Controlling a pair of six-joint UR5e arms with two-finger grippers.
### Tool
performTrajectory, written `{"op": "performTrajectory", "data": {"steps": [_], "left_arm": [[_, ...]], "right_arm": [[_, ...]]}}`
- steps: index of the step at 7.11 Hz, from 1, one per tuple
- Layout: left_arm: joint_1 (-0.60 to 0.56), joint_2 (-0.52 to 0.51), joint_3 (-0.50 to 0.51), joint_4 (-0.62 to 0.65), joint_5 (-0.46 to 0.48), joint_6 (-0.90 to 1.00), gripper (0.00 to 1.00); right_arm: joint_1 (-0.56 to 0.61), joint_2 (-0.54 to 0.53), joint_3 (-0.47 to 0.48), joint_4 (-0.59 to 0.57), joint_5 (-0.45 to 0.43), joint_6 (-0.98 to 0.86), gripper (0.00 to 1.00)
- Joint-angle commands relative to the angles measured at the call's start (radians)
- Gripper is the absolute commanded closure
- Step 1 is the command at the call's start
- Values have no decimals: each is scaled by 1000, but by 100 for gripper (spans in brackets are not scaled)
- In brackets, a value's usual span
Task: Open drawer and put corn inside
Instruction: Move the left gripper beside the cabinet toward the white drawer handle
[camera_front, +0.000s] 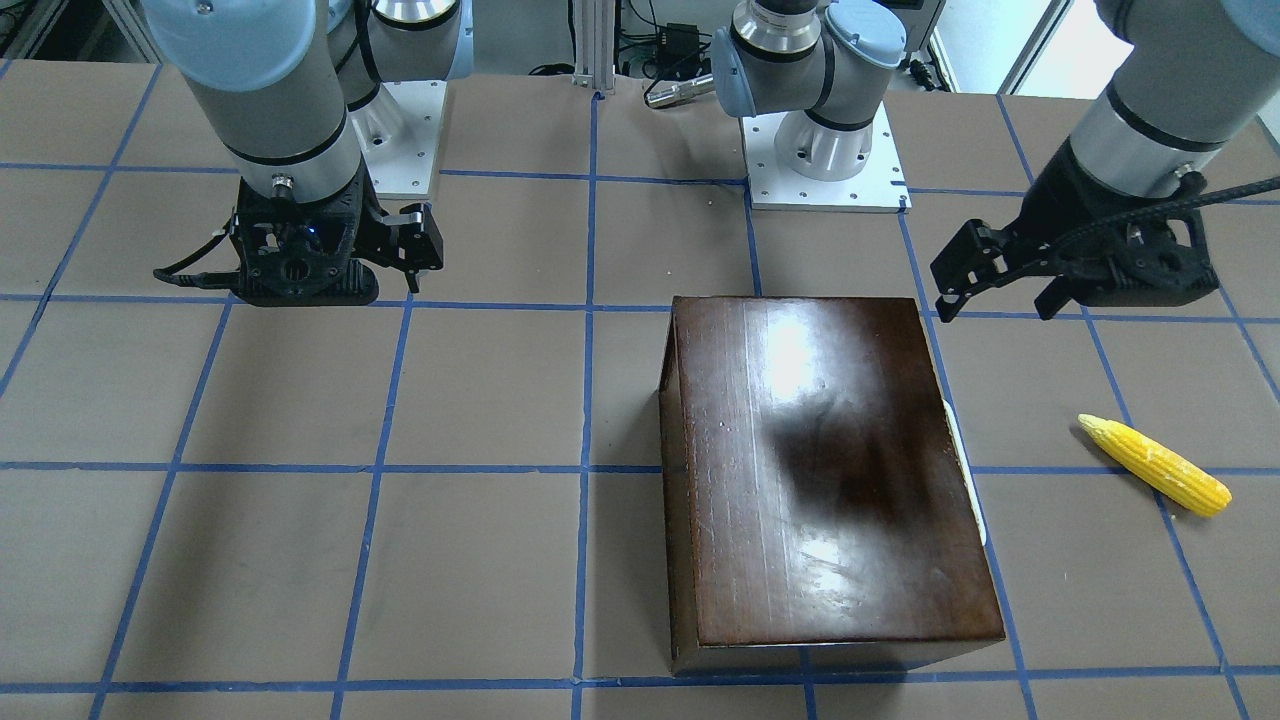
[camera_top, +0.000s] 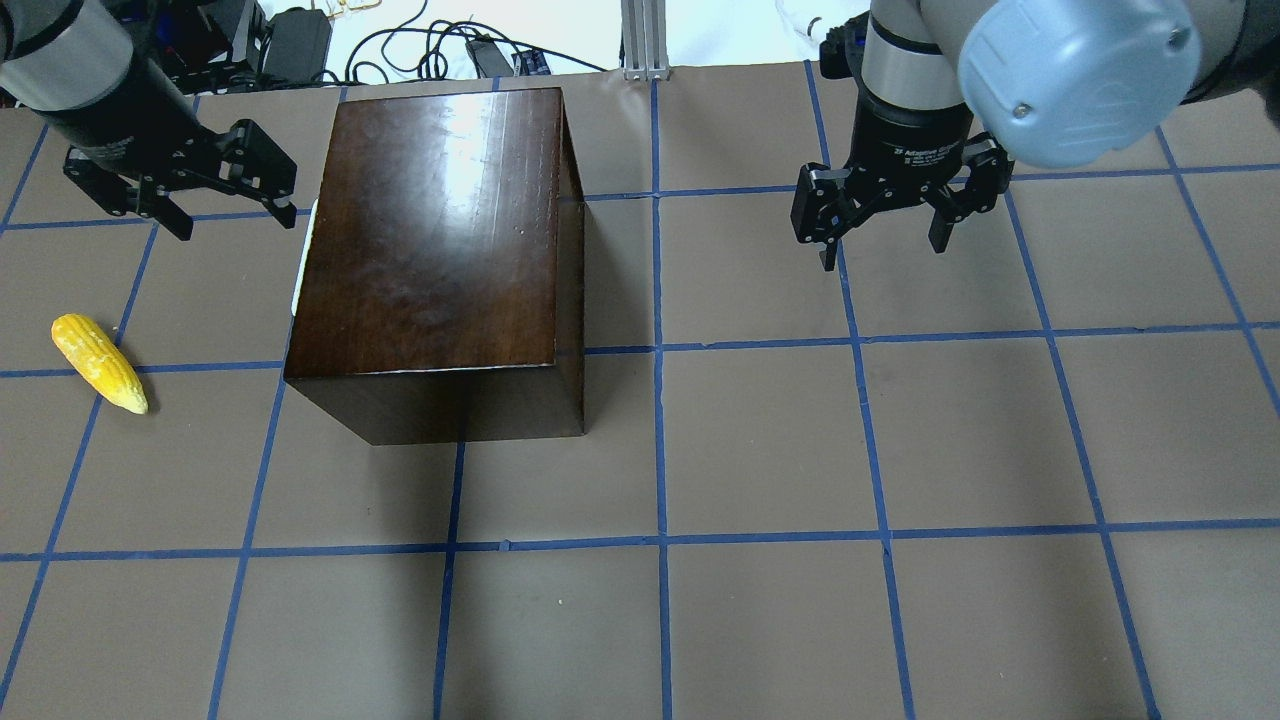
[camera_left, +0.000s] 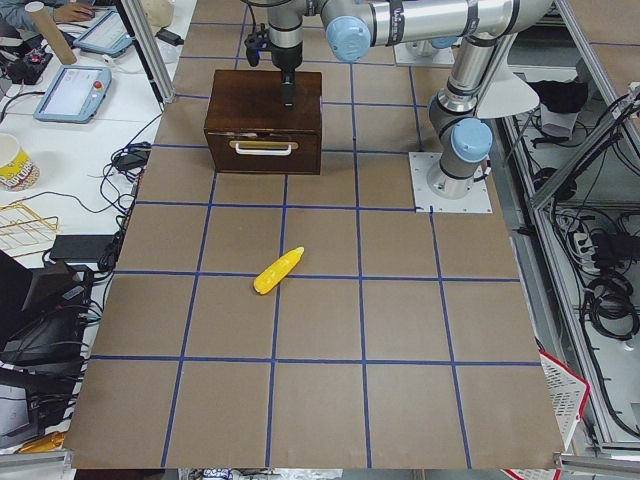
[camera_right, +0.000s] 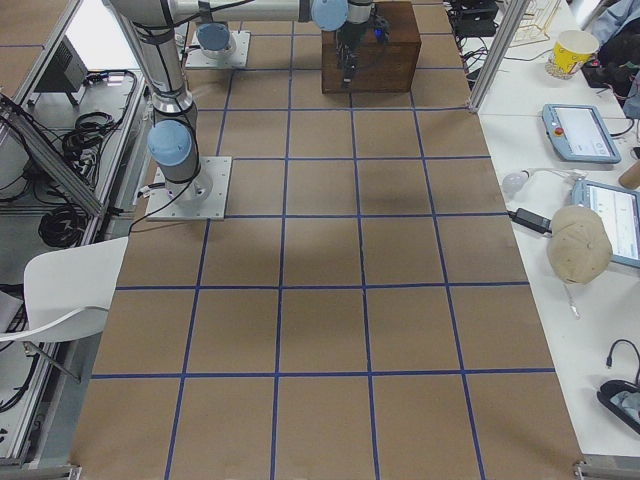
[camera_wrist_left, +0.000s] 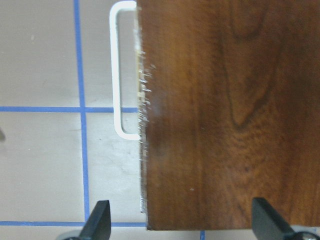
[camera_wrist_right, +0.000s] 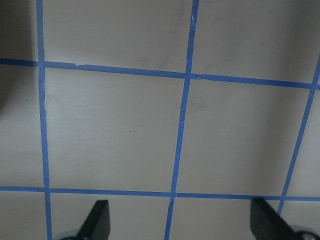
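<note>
The glossy dark-brown box stands left of the table's middle. Its drawer is shut; the dark front panel with a white handle faces my left side. The yellow corn lies on the table left of the box, apart from it; it also shows in the front-facing view. My left gripper is open and empty, hovering by the box, above the handle side. My right gripper is open and empty over bare table to the right.
Brown table paper with a blue tape grid covers the table. The arm bases stand at the robot's edge. Desks with tablets, a cup and cables lie beyond the far edge.
</note>
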Motion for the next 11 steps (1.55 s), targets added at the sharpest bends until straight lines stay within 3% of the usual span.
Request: {"op": "performTrajectory", "data": {"steps": [1, 3, 4, 6, 9, 11], "left_arm": [[68, -31, 23, 4, -23, 144, 0], [164, -85, 21, 23, -124, 213, 0], [192, -115, 5, 73, -130, 287, 0], [211, -177, 6, 105, -150, 350, 0], [211, -280, 4, 155, -267, 369, 0], [209, -318, 6, 170, -273, 367, 0]], "right_arm": [[0, 0, 0, 0, 0, 0, 0], [0, 0, 0, 0, -1, 0, 0], [0, 0, 0, 0, -1, 0, 0], [0, 0, 0, 0, 0, -2, 0], [0, 0, 0, 0, 0, -2, 0], [0, 0, 0, 0, 0, -2, 0]]}}
